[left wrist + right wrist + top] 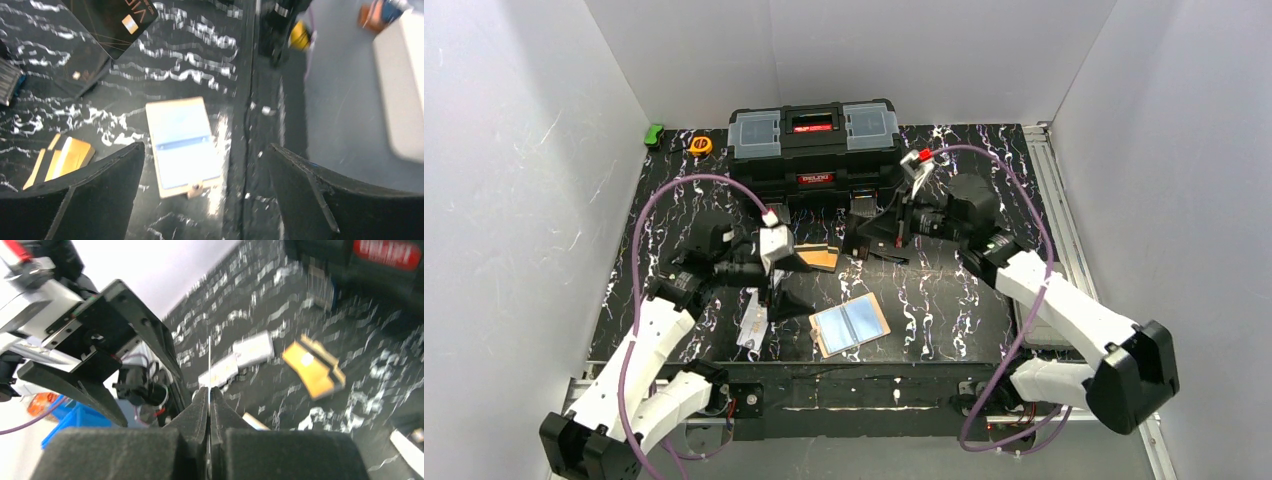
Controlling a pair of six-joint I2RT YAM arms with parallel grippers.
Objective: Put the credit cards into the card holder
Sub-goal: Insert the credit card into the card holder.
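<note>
Two arms reach in over a black, white-veined surface (944, 300). Nearest the bases lies the card holder (851, 323), flat and opened out, its shiny bluish pockets facing up and its tan rim showing all round. A small snap tab sticks out of one short edge. Just to its left, some pale flat rectangles (752, 328) rest on the surface.

Above that spot hangs the left tool (206, 150), its two dark fingers spread wide apart with nothing between them. In the left wrist view the card holder sits below the gap, closer to the left finger.

A little farther in, the gold cards (819, 258) lie in a small overlapping stack, at least one crossed by a dark stripe. They are apart from the card holder.

Beyond them, the right tool (209, 390) has its fingers pressed together on a thin card seen edge-on. The left wrist view shows this dark card (117, 25) broadside, with a pale chip and the letters VIP, raised off the surface.

Behind both tools stands a black toolbox (814, 150) with two clear lid compartments. At the far left corner sit a small orange round item (701, 145) and a green one (655, 133).
</note>
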